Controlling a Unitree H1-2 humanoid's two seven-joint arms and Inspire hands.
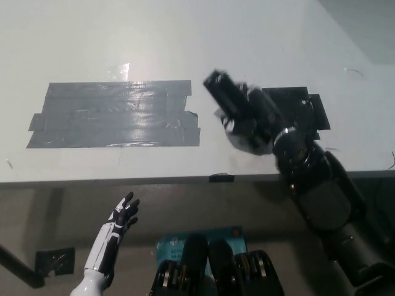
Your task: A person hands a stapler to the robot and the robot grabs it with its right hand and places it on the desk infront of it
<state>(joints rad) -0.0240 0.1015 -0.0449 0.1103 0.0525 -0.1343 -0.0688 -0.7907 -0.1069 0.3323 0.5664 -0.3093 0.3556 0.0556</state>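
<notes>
My black right hand is shut on a black stapler, which sticks out up and to the left of the hand, above the white desk. The picture is blurred around them, and I cannot tell whether the stapler touches the desk. It sits just right of the grey tape patch. My white left hand rests open below the desk's front edge at the lower left. No person is in view.
A smaller black tape patch lies on the desk to the right of my right hand. A small black mark sits on the desk's front edge.
</notes>
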